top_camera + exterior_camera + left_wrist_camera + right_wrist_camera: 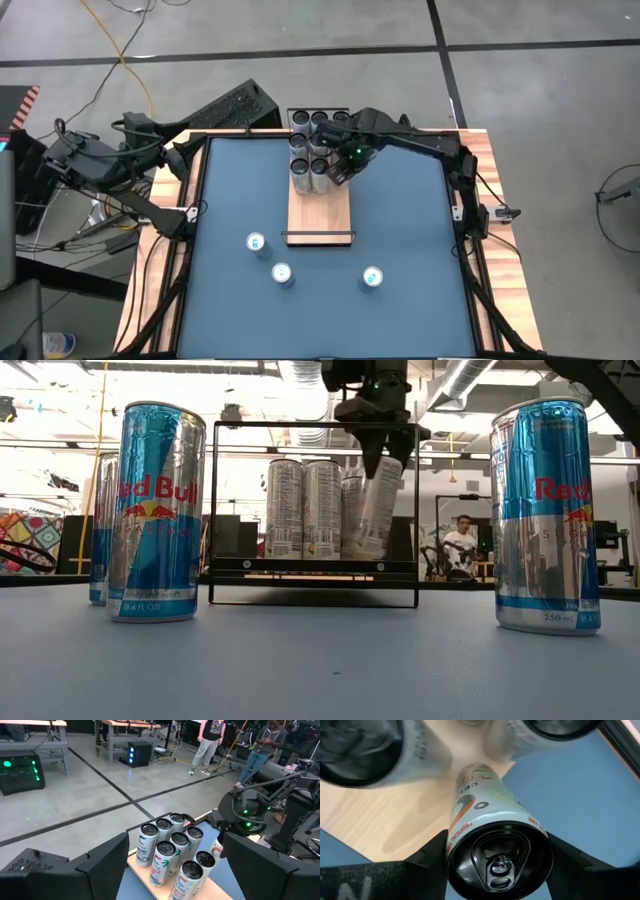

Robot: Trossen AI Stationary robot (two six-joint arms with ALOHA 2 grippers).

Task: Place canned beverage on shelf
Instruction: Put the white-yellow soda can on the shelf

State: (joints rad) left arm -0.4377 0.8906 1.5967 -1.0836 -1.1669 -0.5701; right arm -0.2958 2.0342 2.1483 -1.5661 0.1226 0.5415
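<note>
The shelf [320,215] is a light-wood board lying along the middle of the blue table, with a black rail [312,424] at its near end. Several white cans [306,150] stand upright in a cluster on its far end. My right gripper [342,170] hangs over the cluster's near right corner, shut on a tilted white can [376,508]. Three blue-and-silver cans [256,243] [282,274] [372,277] stand on the table in front of the shelf. My left gripper [175,845] waits open, high beyond the table's far left corner, pointing toward the shelf. My right gripper pinches the white can's side wall just below its top rim [455,855] between its two fingers [427,862], which come from above, pointing down. The can hangs tilted below them, its bottom end [472,772] down at the shelf board; whether that end touches the board I cannot tell.
The standing white cans [365,750] crowd close beside the held can. A black box [228,108] lies beyond the table's far edge. Wooden strips [492,200] edge the table. People stand in the room behind [210,740]. The blue surface [400,220] to the shelf's right is bare.
</note>
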